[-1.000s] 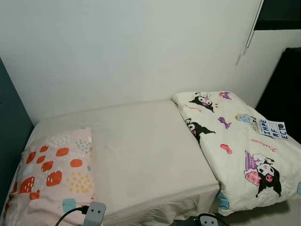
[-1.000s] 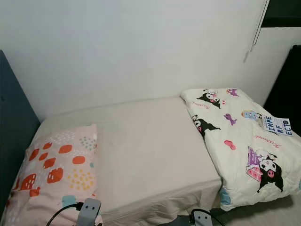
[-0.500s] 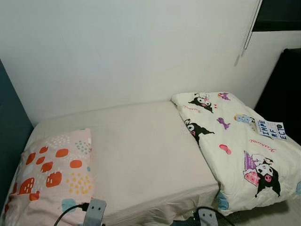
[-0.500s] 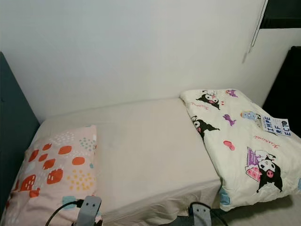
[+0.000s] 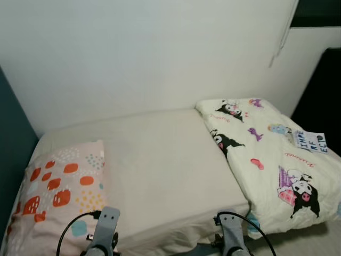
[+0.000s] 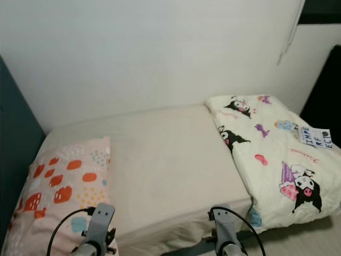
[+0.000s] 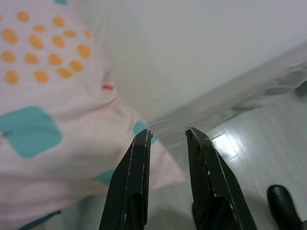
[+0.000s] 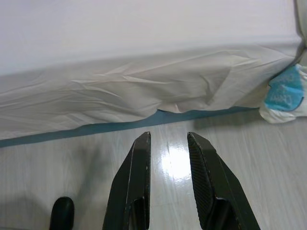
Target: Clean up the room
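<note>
Here is a bed [image 5: 160,160] pushed lengthwise against a plain white wall [image 5: 138,53], covered by a smooth cream sheet [image 6: 165,154] that hangs in soft wrinkles over the near edge. At the robot's left end lies a pink pillow [image 5: 58,186] printed with orange, yellow and teal shapes, flat on the sheet beside a dark blue-grey headboard [image 5: 13,154]. At the right end a white blanket [image 5: 272,154] with black cartoon figures lies folded and bulky, its near corner drooping past the mattress edge toward the floor. A small white label [image 6: 314,137] with dark letters rests on the blanket's far right side. A thin cord [image 5: 279,37] hangs down the wall in the upper right, next to a dark panel [image 5: 325,90].

Low in front, both silver arms reach up from the bottom edge with black cables looping off them. The left gripper [image 7: 168,136] hovers over the near corner of the pillow, fingers parted and holding nothing. The right gripper [image 8: 168,139] hangs above the pale glossy floor [image 8: 201,187] just short of the hanging sheet, fingers likewise spread and empty, with the blanket's teal-patched corner off to one side.
</note>
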You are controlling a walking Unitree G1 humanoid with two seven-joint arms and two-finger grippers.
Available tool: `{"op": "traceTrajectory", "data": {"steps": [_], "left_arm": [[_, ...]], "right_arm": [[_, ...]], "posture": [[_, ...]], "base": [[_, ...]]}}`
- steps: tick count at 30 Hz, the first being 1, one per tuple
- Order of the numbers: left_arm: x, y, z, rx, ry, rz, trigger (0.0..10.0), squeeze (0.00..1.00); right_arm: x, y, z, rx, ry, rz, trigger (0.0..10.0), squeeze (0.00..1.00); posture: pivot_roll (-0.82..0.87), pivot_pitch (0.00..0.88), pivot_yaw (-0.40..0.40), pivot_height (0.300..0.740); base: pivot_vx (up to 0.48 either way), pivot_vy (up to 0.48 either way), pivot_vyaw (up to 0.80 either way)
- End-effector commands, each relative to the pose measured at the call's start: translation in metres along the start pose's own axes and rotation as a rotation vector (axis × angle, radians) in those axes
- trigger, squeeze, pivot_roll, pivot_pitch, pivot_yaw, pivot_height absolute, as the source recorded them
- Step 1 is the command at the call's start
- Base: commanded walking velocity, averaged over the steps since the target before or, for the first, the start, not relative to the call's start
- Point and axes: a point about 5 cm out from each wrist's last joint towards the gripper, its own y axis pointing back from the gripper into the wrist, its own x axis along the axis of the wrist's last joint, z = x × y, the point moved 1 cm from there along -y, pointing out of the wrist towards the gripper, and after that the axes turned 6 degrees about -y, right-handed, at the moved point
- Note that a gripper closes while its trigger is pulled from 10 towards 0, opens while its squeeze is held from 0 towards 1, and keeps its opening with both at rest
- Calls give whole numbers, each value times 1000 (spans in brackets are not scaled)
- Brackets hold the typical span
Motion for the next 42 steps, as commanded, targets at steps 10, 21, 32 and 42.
{"op": "traceTrajectory", "data": {"steps": [10,21,32,42], "left_arm": [[-22,10,5,34,94,-42,10000,0],[-50,26,12,60,88,-94,10000,0],[-4,16,22,31,169,128,10000,0],[-10,18,28,-17,127,106,10000,0]], "right_arm": [[-21,8,8,-85,-91,-21,10000,0],[-37,16,1,-11,-5,-35,10000,0],[-32,16,4,21,-7,-4,10000,0],[-2,18,14,-64,-27,220,10000,0]], "posture": [[-53,106,15,740],[-14,90,-46,740],[4,138,-74,740],[-29,85,-66,740]], "base": [[0,0,0],[0,0,0],[0,0,0],[0,0,0]]}}
